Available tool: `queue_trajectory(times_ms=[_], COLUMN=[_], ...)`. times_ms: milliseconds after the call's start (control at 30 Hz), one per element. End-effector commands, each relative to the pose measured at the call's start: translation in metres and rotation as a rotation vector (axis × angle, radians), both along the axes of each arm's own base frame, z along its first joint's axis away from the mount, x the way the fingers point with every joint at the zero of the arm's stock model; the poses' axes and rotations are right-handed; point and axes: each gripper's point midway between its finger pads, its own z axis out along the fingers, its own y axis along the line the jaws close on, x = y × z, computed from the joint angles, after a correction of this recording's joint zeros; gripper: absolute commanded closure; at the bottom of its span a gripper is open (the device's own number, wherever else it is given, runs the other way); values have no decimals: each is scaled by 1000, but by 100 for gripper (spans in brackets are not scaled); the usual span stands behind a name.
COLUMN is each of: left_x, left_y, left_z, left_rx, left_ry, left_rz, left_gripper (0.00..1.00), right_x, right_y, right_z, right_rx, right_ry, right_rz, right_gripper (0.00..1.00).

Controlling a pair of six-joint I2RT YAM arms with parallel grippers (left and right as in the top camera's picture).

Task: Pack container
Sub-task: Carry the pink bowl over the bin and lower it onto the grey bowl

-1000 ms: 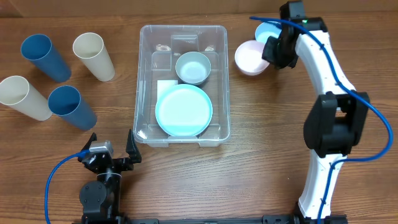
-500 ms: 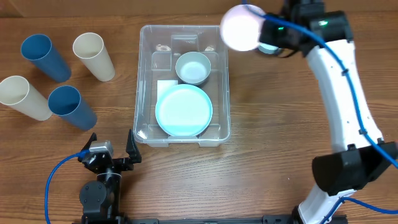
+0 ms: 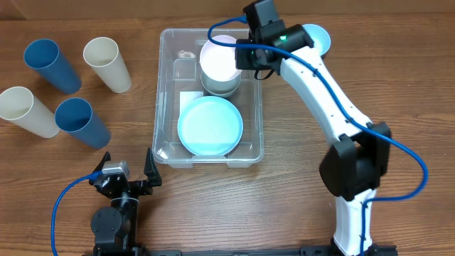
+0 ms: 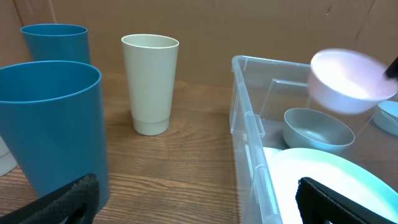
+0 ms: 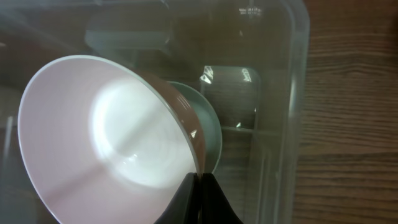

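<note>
Change: a second ago the pink bowl (image 3: pixel 219 60) stood on the table just right of the container (image 3: pixel 166 92). Now it hangs over the container's far end, and the right arm has swung across with it.
Pink bowl: tilted, above the grey bowl (image 3: pixel 222 88) and apart from it; it looks blurred in the left wrist view.
Container: in the middle of the table. Inside, the grey bowl sits at the far end and the teal plate (image 3: pixel 210 126) lies flat at the near end.
Around: light blue bowl (image 3: pixel 318 35) on the table right of the container's far corner. Left of the container stand a blue cup (image 3: pixel 51 65), a cream cup (image 3: pixel 106 64), a second cream cup (image 3: pixel 27 112) and a second blue cup (image 3: pixel 82 122).
In the way: the right arm crosses the container's far right corner.
Right pincer (image 5: pixel 199 182): closed, pinching the rim of the pink bowl.
Left pincer (image 3: pixel 129 163): wide open, holding nothing, near the container's near left corner.
</note>
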Motion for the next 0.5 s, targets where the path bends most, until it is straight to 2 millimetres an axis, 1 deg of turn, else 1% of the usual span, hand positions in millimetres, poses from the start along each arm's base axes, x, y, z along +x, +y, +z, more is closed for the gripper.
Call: queue_trajectory(times_ms=[0,67,133,167,200,233,267,333,400,467], left_x=[0,0,0,0,0,0,0,0,0,0], left_y=[-1,-1,-1,-1,-1,-1,-1,-1,-1,-1], left_z=[0,0,0,0,0,0,0,0,0,0], left_rx=[14,14,14,14,14,14,14,14,14,14], left_ry=[-4,-4,-4,-4,-4,-4,-4,-4,-4,-4], left_rz=[-7,-7,-7,-7,-7,-7,-7,-7,-7,-7], left_gripper=[0,0,0,0,0,0,0,0,0,0], right_x=[9,11,12,11,11,11,11,10,8,5], right_y=[3,4,5,6,7,6,6,7,10,12], right_z=[1,-8,-23,-27,-31,-31,-31,-31,-31,-26], right_rx=[8,5,-4,-2,-2,-3,-4,-4,4,15], right_ry=[-25,-18,9,20,27,29,29,28,36,40], right_rz=[-9,-9,-8,-4,-2,-1,2,12,37,51], right_gripper=[96,96,96,96,94,86,81,76,73,73])
